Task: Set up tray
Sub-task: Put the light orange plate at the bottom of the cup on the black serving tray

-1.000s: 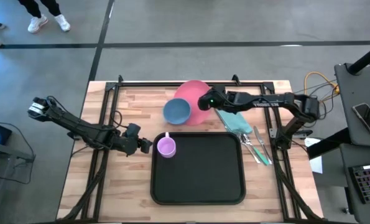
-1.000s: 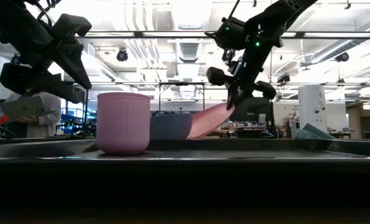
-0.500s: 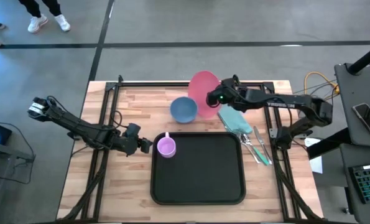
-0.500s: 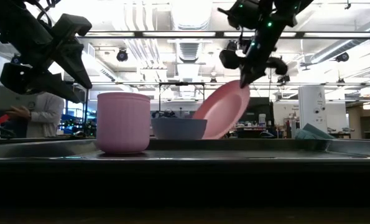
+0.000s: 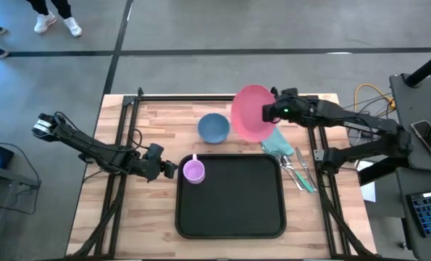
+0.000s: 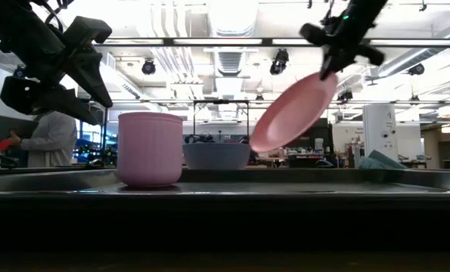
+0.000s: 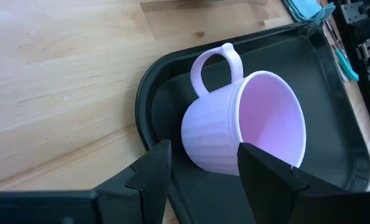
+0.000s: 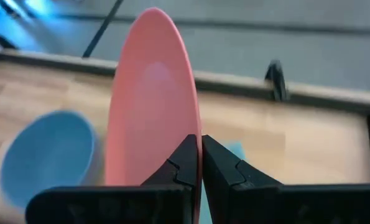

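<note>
The round pink plate (image 5: 250, 112) hangs in the air over the table's far right part, held by my right gripper (image 5: 267, 112), which is shut on it. In the low view the plate (image 6: 293, 113) slants down from that gripper (image 6: 334, 64). A blue bowl (image 5: 214, 127) stands on the wood beside it. The black tray (image 5: 229, 210) lies at the near middle, with a lilac mug (image 5: 193, 171) standing in its far left corner. My left gripper (image 5: 168, 168) is open just left of the mug (image 7: 244, 127), touching nothing. My right gripper pinches the plate's rim (image 8: 194, 121) at its right-hand edge, one finger on each face. The fingers (image 8: 219, 165) come from the table's right side. The plate is lifted clear and steeply tilted, its free edge (image 6: 259, 143) hanging lower than the held edge.
A teal napkin (image 5: 277, 141) lies on the wood right of the tray's far corner, with cutlery (image 5: 298, 172) beside it. Most of the tray floor (image 7: 334, 124) is bare. A person (image 6: 47, 140) stands in the room beyond the table.
My right gripper has risen and moved toward the table's right edge, taking the plate with it. The plate, which leaned with its lower edge by the bowl, is now lifted clear and more upright. The bowl has slid slightly to the right.
</note>
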